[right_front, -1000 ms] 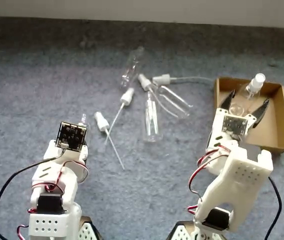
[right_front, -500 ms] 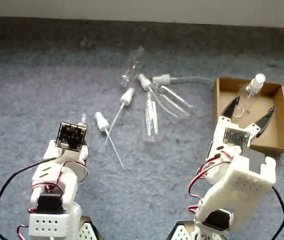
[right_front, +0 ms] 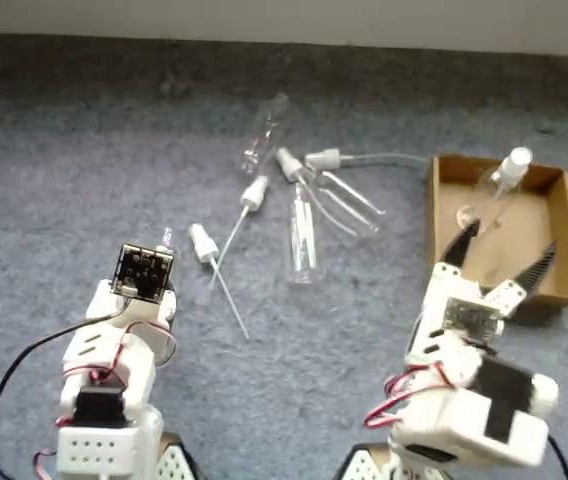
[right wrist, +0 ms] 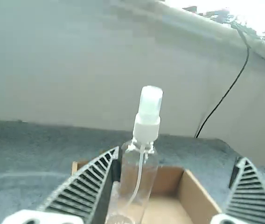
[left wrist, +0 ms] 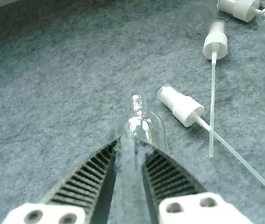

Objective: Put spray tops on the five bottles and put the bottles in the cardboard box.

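**Overhead view of the grey carpeted surface point(right_front: 84, 150).**

**Arms.** At lower left is the left arm. Its claw point(left wrist: 129, 151) is shut just in front of an uncapped clear plastic bottle point(left wrist: 139, 128). The bottle's open threaded neck points toward the top of the frame. Whether this bottle rests on the surface or is held just above it cannot be told. At lower right is the right arm. Its claw point(right_front: 501, 258) is spread wide and holds nothing. Its two black ribbed fingers point(right_front: 461, 243) stand over the lower edge of the box.

**Container.** A shallow brown cardboard box point(right_front: 444, 170) sits at the right of the frame. In it stands one capped clear bottle point(right_front: 494, 192), upright and fitted with a white spray top. From the right wrist it appears between the open fingers, touching neither.

**Counts.**
- **Bottles, five:** one is in the box and one is by the left claw. Three lie loose in the upper centre: the upper bottle point(right_front: 261, 135), the central bottle point(right_front: 302, 238) and the right-hand bottle point(right_front: 354, 207).
- **Spray tops, five:** one is fitted on the boxed bottle. Four white tops with thin dip tubes lie among the loose bottles.
  - The lowest top point(right_front: 204, 243) is just beside the bottle by the left claw.
  - The second top point(right_front: 254, 193) lies above it.
  - The third top point(right_front: 286, 162) overlaps the right-hand bottle. Whether it is fitted cannot be told.
  - The fourth top point(right_front: 322, 158) has its tube running toward the box.
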`<action>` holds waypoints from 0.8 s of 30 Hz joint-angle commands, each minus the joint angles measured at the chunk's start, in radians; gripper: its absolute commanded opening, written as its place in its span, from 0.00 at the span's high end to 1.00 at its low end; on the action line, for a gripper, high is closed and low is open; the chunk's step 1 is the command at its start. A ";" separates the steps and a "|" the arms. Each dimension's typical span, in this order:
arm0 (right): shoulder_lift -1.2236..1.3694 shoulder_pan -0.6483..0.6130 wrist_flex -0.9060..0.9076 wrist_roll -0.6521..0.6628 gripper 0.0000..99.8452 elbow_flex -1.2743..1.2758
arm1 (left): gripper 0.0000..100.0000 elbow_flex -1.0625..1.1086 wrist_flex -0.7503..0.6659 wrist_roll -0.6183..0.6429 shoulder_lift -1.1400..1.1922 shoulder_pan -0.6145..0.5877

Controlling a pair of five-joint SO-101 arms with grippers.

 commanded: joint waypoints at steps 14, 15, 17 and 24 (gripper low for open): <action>-0.545 0.016 0.654 -0.008 0.66 0.059 | 1.00 0.013 -0.018 -0.005 -0.002 0.081; -0.596 0.016 0.769 -0.009 0.66 0.024 | 1.00 0.013 -0.018 -0.005 -0.002 0.079; -0.700 0.018 1.001 -0.011 0.66 -0.050 | 1.00 0.012 -0.018 -0.005 -0.002 0.077; -1.023 -0.008 1.523 -0.012 0.66 -0.211 | 1.00 0.012 -0.018 -0.005 -0.002 0.076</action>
